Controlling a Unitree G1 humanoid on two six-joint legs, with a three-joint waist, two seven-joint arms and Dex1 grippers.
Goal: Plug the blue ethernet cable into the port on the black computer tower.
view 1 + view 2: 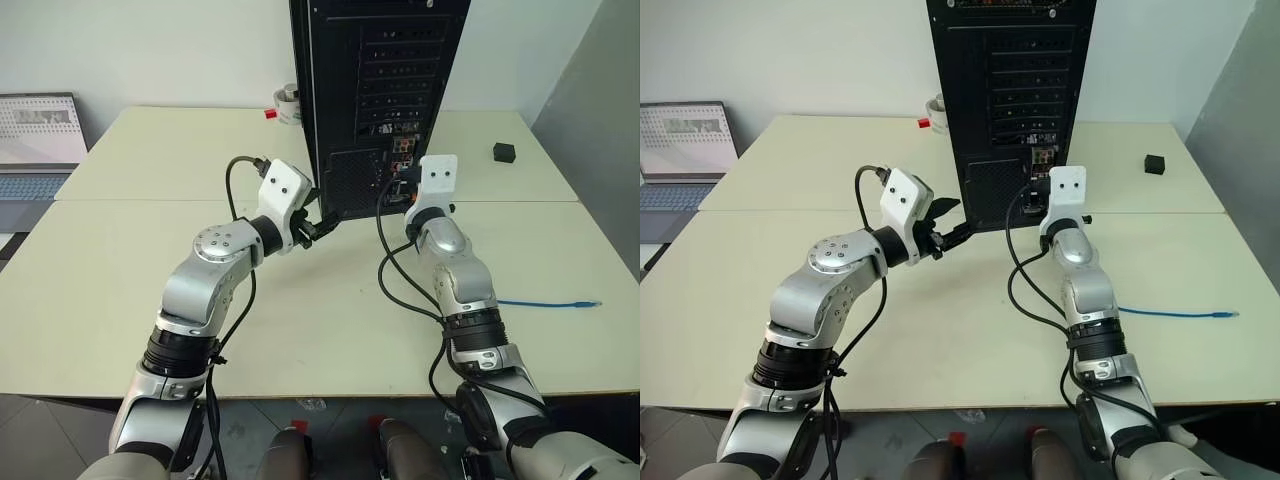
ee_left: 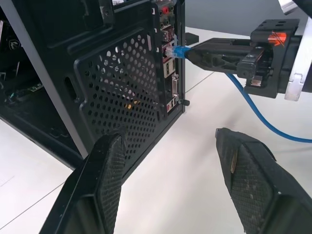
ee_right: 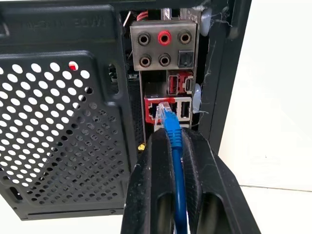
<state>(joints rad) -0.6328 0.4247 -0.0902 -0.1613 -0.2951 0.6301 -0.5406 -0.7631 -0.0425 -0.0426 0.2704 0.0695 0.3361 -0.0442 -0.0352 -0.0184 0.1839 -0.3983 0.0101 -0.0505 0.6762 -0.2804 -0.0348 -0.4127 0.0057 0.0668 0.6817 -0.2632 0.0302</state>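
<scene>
Up close, the right end effector (image 3: 176, 146) pinches the blue ethernet cable (image 3: 173, 130) at the black computer tower (image 3: 63, 97).

Thin blue ethernet cable (image 3: 176, 161) had its clear plug at the upright black metal computer tower's (image 3: 63, 112) rear red-framed port.

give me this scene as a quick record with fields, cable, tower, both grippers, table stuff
blue ethernet cable: pinched between the right gripper's fingers, clear plug at the red-framed port, not visibly seated
cable's far end: lying on the table, right side
black computer tower: upright, rear face toward the robot
right gripper: shut on the cable, at the connector strip
left gripper: open, holding nothing, beside the tower's vent grille
small black cube: on the table, right of the tower
laptop: far left
</scene>
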